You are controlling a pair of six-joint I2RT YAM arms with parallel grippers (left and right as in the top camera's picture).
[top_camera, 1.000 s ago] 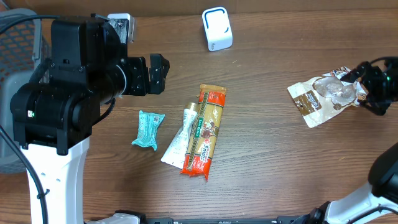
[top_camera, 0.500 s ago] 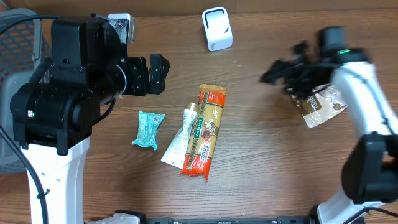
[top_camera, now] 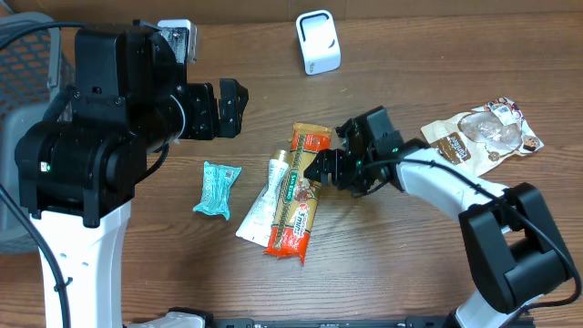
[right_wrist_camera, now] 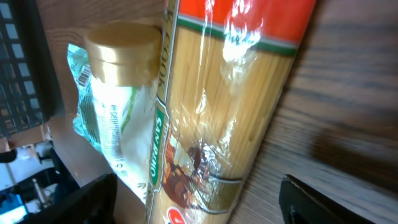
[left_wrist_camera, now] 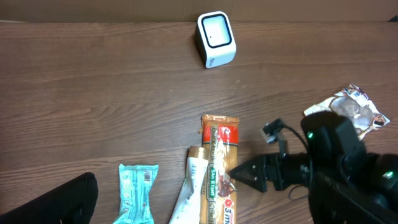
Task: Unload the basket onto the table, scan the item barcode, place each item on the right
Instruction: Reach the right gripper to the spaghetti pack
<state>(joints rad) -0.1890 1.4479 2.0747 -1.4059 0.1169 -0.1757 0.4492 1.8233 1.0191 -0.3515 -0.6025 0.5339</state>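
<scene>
A long spaghetti pack (top_camera: 299,196) lies mid-table beside a white tube with a gold cap (top_camera: 269,200). My right gripper (top_camera: 321,171) reaches in from the right and stands open, its tips at the pack's right edge. In the right wrist view the pack (right_wrist_camera: 236,106) fills the space between the two dark fingers (right_wrist_camera: 87,202), which do not touch it. The white scanner (top_camera: 318,42) stands at the back. My left gripper (top_camera: 230,107) hangs open, high over the left side, holding nothing. No barcode shows on the pack.
A teal packet (top_camera: 217,189) lies left of the tube. A brown and white snack bag (top_camera: 481,137) rests at the right. A dark mesh basket (top_camera: 18,55) stands at the far left. The left arm's bulk (top_camera: 100,137) covers the table's left part.
My right arm has left the snack bag at the right and swung left to the spaghetti pack, its jaws narrowing a little. The left arm has not moved.
</scene>
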